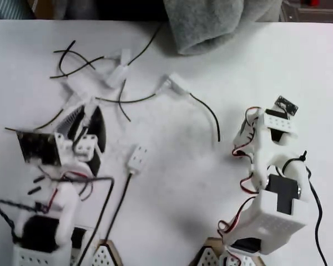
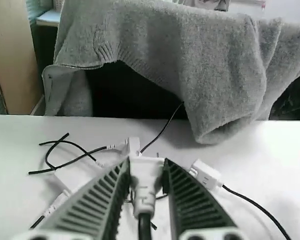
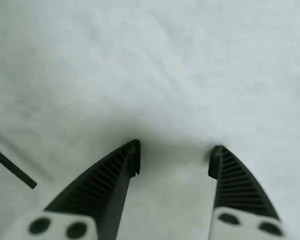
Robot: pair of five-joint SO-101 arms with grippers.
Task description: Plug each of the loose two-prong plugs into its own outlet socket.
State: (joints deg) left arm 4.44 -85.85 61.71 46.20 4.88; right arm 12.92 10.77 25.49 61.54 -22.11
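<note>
My left gripper point(image 2: 145, 164) is shut on a white two-prong plug point(image 2: 142, 187) whose black cord runs back between the fingers. In the high view this gripper point(image 1: 86, 117) sits at the table's left. Just beyond it lie a white outlet socket point(image 2: 207, 174) on a black cord and another white plug point(image 2: 128, 146). In the high view that outlet socket point(image 1: 177, 84) lies at centre back, and a second socket block point(image 1: 137, 157) lies near the middle with its cord running toward the front edge. My right gripper point(image 3: 174, 160) stands open over bare table at the right.
A grey knitted garment point(image 1: 211, 22) hangs over the table's back edge. Loose black cords point(image 1: 72, 61) and small white connectors point(image 1: 117, 73) are tangled at the back left. A black cord end point(image 1: 217, 133) lies left of the right arm point(image 1: 272, 166).
</note>
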